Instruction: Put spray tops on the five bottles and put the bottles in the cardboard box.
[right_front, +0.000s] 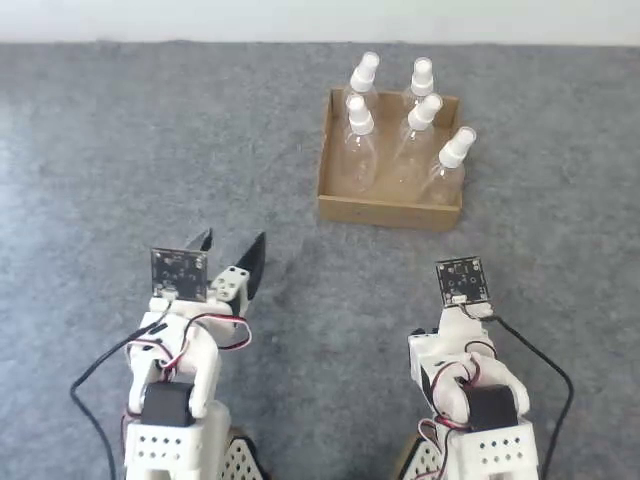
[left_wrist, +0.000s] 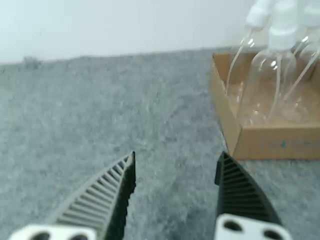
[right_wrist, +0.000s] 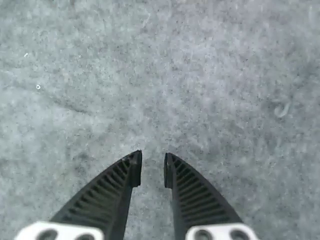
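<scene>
The cardboard box (right_front: 390, 212) stands at the far middle of the grey carpet. Inside it stand several clear bottles (right_front: 358, 150), each upright or slightly leaning with a white spray top (right_front: 457, 147) on. The left wrist view shows the box (left_wrist: 272, 142) and bottles (left_wrist: 267, 80) ahead and off to one side. My left gripper (right_front: 233, 240) (left_wrist: 177, 160) is open and empty, hovering over the carpet short of the box's near left corner. My right gripper (right_wrist: 153, 159) points down at bare carpet, shut to a thin slit with nothing in it.
Both arm bases sit at the near edge, the right arm (right_front: 465, 380) folded back. Grey carpet (right_front: 150, 150) stretches flat on all sides of the box. A pale wall (left_wrist: 125, 25) runs along the far edge.
</scene>
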